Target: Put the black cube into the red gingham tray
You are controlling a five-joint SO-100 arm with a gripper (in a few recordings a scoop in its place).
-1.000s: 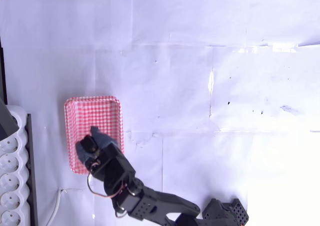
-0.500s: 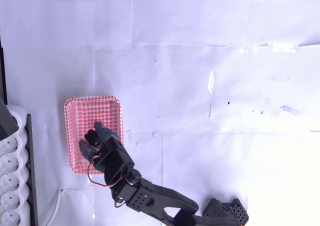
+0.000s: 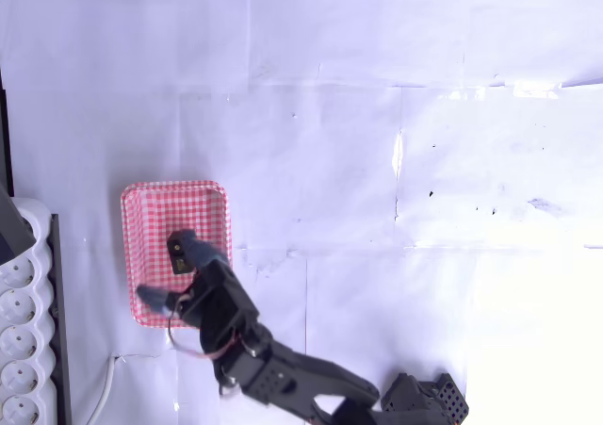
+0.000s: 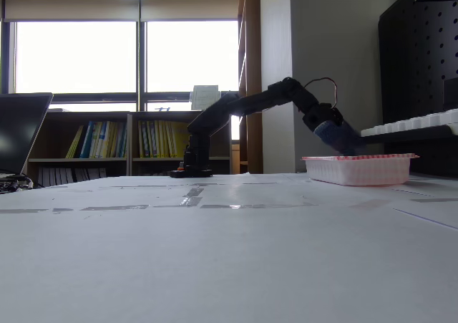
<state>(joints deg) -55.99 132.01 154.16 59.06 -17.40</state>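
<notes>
The red gingham tray point(image 3: 146, 220) lies at the left of the table in the overhead view. My gripper point(image 3: 160, 269) reaches into it from below and is open, its blue-grey fingers point(image 3: 196, 249) spread wide. The black cube point(image 3: 177, 253) rests inside the tray against the upper finger, with nothing closed on it. In the fixed view the tray point(image 4: 358, 170) stands at the right and my gripper point(image 4: 345, 144) dips down over its rim; the tray wall hides the cube there.
A white power strip point(image 3: 24, 331) runs along the left edge beside the tray, and it shows behind the tray point(image 4: 411, 126) in the fixed view. White paper sheets cover the table point(image 3: 377, 161). A laptop point(image 4: 18, 133) sits far left.
The gripper's fingers have spread apart over the tray and released the black cube, which now lies in the tray beside the upper finger. The arm has shifted slightly.
</notes>
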